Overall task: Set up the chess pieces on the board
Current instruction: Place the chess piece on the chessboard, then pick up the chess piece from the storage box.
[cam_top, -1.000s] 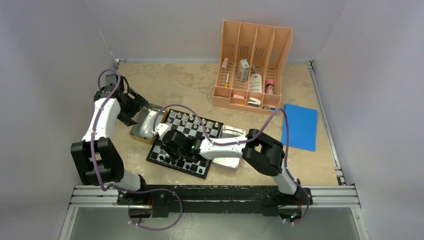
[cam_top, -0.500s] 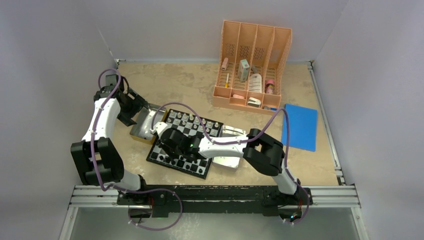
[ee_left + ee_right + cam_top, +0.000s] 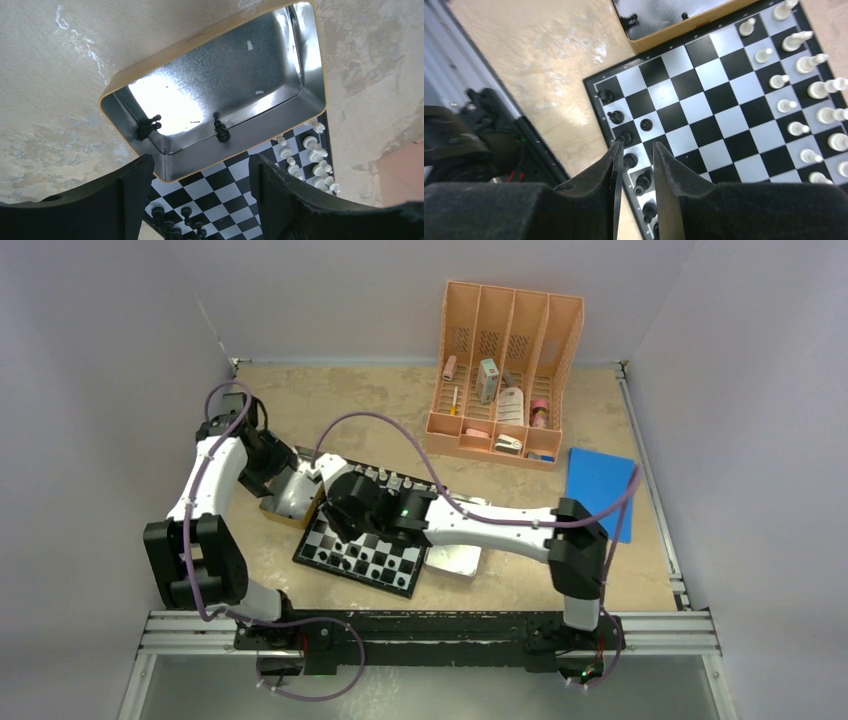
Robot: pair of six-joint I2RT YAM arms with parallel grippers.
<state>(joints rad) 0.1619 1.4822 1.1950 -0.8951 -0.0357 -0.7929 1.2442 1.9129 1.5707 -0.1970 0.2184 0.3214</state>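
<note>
We are holding the left gripper (image 3: 200, 167) above the tin (image 3: 225, 75), its jaws spread wide and gripping nothing. Two black pieces (image 3: 220, 131) are sitting inside the tin against its wall, one at 8 o'clock and one at 6 in the left wrist view. Seen from the top, the tin is sitting at the 10 o'clock corner of the board (image 3: 220, 192). We are hovering the right gripper (image 3: 637, 145) over the board's 9 o'clock side, its jaws a narrow slit apart with nothing between them. In the right wrist view the black row (image 3: 625, 137) is standing along the board's 8 o'clock edge, one piece a square ahead. The white pieces (image 3: 786, 105) are filling two rows at the opposite edge, at 3 o'clock.
</note>
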